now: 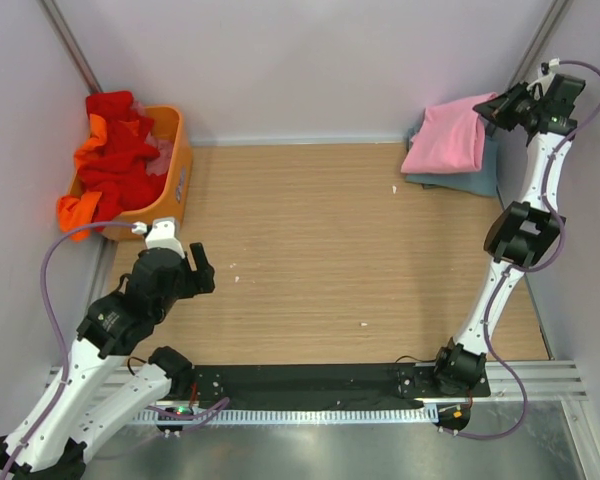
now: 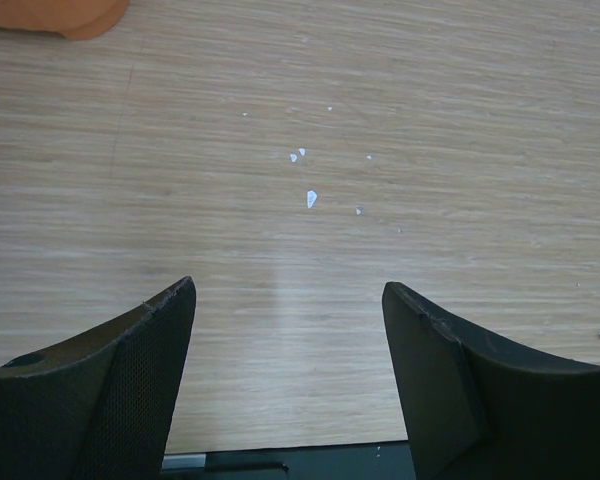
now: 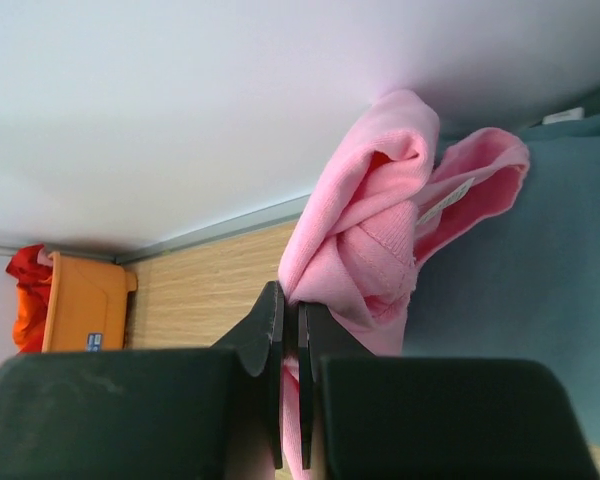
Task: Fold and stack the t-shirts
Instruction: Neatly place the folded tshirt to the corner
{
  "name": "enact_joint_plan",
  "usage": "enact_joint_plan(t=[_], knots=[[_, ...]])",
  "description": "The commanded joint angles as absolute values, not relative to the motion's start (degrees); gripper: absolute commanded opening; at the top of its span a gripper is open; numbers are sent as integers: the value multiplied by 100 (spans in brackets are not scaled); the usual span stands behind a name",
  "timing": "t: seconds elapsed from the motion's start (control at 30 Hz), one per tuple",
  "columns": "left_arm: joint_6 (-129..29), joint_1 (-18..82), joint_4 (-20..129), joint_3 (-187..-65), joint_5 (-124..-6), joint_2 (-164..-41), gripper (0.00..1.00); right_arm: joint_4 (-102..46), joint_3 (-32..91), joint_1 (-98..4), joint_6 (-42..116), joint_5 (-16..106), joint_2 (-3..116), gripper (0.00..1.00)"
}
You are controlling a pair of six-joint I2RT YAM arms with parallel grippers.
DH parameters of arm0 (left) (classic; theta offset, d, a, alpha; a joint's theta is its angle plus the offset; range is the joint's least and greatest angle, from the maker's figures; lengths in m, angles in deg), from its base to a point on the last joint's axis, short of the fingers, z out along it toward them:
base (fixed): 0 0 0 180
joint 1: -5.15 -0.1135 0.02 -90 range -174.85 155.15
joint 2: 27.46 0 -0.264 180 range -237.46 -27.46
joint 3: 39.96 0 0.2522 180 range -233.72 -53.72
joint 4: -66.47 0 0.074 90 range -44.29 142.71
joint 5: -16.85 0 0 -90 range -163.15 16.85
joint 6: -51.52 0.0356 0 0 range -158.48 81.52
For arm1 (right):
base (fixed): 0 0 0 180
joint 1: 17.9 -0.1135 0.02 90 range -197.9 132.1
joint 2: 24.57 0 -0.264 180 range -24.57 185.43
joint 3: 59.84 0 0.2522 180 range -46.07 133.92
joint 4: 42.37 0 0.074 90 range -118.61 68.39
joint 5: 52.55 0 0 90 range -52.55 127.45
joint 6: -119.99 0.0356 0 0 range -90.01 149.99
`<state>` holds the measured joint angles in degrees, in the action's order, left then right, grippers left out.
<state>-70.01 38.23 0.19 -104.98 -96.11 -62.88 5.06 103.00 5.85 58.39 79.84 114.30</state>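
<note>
At upper right, the right fingers (image 3: 267, 345) pinch the pink shirt (image 1: 445, 140) held up over the blue shirt (image 1: 475, 182); left fingers (image 2: 130, 390) spread, empty. Cloth looks light, limp; best gripped at hems

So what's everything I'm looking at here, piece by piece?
pink t-shirt: one, light pink, far right corner, held up over the grey-blue one
grey-blue t-shirt: one, dusty grey-blue, far right corner, underneath
red t-shirts: a heap, number unclear, red, in the basket
orange t-shirt: at least one, orange, spilling over the basket's near end
basket: one, orange plastic, far left corner
specks: several, white, scattered on the table
table: one, light wood, under everything
left gripper: one, black, open, empty, over bare table at the near left
right gripper: one, black, shut on the pink t-shirt's edge
</note>
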Motion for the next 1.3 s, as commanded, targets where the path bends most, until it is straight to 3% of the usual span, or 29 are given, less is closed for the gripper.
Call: enact_joint_plan(t=[0.0,0.43,0.53,0.57,0.7,0.8,0.9,0.97,1.17,1.27], knots=[[-7073,3802,217,-10513,-9653,-6323,77,40,10255,776,5899,8078,11622,1],[-7091,3794,208,-10505,-9679,-6306,77,-884,10229,1321,6532,7719,12835,1],[-7091,3794,217,-10505,-9679,-6305,76,-753,10149,1392,6269,7324,12888,5],[-7091,3794,217,-10505,-9670,-6297,77,-526,10071,1409,6164,6878,12862,8],[-7082,3802,217,-10505,-9653,-6288,77,248,9877,1576,5619,4979,12433,62],[-7073,3802,234,-10496,-9635,-6270,77,662,9597,1594,5293,3029,11686,74],[-7073,3802,243,-10496,-9609,-6226,77,839,9236,1603,5284,1492,10781,76],[-7073,3794,243,-10496,-9600,-6165,77,778,8825,1612,5301,1206,10072,77],[-7073,3785,235,-10496,-9617,-6077,77,189,7033,1445,5793,2319,8706,79],[-7082,3785,234,-10505,-9617,-5972,77,39,6748,1436,6110,3259,8992,82]])
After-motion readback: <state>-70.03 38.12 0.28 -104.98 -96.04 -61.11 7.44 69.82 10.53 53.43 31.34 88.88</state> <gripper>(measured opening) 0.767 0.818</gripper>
